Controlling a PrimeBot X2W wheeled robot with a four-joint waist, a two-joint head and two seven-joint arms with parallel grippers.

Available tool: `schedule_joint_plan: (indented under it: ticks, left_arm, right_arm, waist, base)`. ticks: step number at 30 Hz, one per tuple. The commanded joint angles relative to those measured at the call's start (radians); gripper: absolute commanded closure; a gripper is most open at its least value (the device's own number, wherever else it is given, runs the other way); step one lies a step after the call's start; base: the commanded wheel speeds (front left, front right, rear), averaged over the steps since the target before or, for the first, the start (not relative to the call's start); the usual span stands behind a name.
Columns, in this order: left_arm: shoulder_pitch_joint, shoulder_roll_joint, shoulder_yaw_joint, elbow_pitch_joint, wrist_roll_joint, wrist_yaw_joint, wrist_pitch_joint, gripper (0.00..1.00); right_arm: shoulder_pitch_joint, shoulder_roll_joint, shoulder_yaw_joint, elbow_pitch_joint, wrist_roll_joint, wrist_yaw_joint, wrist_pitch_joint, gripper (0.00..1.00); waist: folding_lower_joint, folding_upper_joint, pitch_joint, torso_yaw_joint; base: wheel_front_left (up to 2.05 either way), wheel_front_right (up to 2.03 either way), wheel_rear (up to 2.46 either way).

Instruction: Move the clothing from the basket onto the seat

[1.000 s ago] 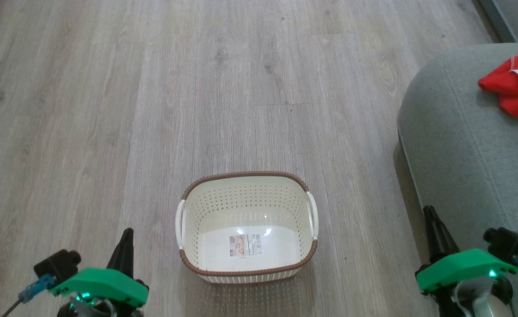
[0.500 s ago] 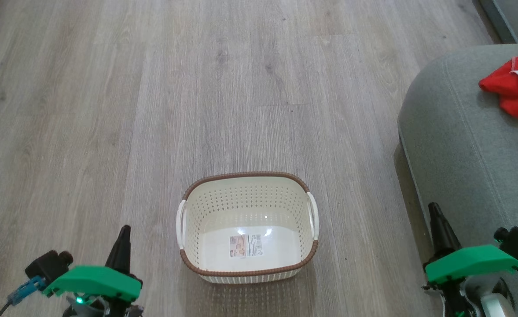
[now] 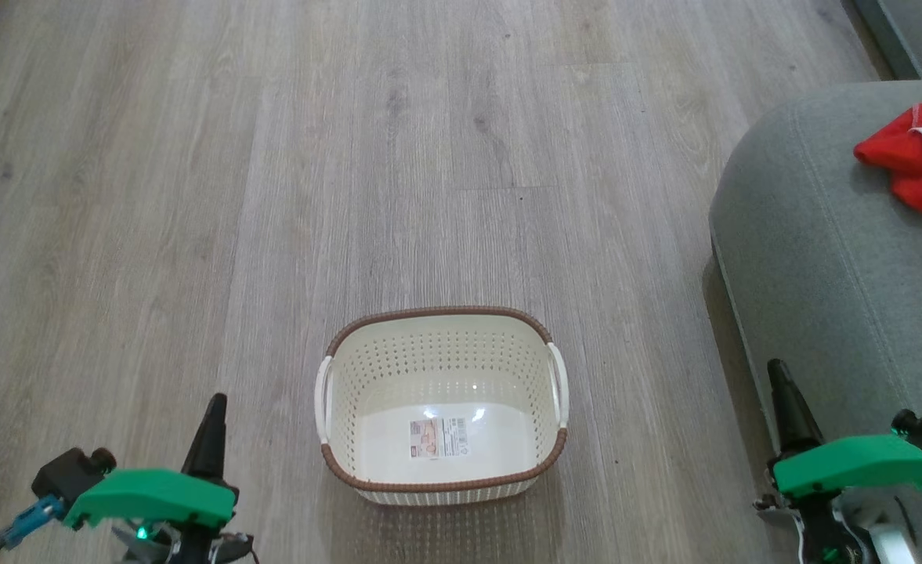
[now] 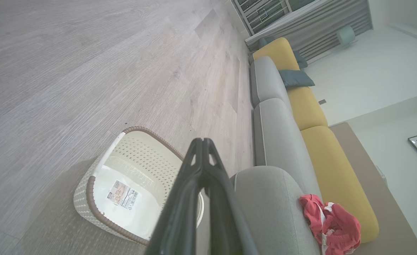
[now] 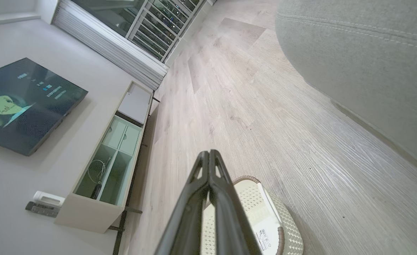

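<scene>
Head view: I count one basket (image 3: 437,360), standing upright on the wood floor (image 3: 272,196) straight ahead of me, its two white handles (image 3: 323,395) at either side and one sticker (image 3: 437,437) on its bare bottom. There is one grey seat (image 3: 821,258) to my right, well apart from the basket. On its top lies one bunched heap of red and white clothing (image 3: 911,168), cut off by the picture's right edge; I cannot tell how many garments are in it. My two arms are low at the bottom corners. The left fingers (image 3: 211,439) point up and forward over the floor, to the left of the basket and clear of it. The right fingers (image 3: 790,407) point the same way, beside the seat's front edge. In the left wrist view my left pair is pressed together at the tips, with nothing between them, and beyond them lie the basket, the seat with the clothing, and one long sofa (image 4: 311,109) with grey and yellow cushions. In the right wrist view my right pair is likewise closed on nothing, well to the right of the basket, with one television (image 5: 20,102) and one low cabinet (image 5: 112,159) along the far wall.
</scene>
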Motion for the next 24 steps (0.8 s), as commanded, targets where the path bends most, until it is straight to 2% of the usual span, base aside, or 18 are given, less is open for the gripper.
schedule_joint_plan:
  ticks: [1, 24]
  left_arm:
    - [-0.053, 0.004, 0.027, -0.040, -0.025, -0.003, 0.009, 1.00]
    - [-0.057, 0.003, 0.056, -0.078, -0.270, -0.006, 0.075, 1.00]
  right_arm:
    - [-0.053, 0.001, 0.005, -0.040, 0.029, 0.000, 0.009, 1.00]
    - [-0.064, 0.006, -0.018, -0.054, 0.305, 0.000, 0.077, 1.00]
  waist:
    - [0.0000, -0.0001, 0.000, 0.000]
    - [0.0000, -0.0001, -0.003, 0.005]
  base:
    - [0.00, 0.00, 0.00]
    - [0.00, 0.00, 0.00]
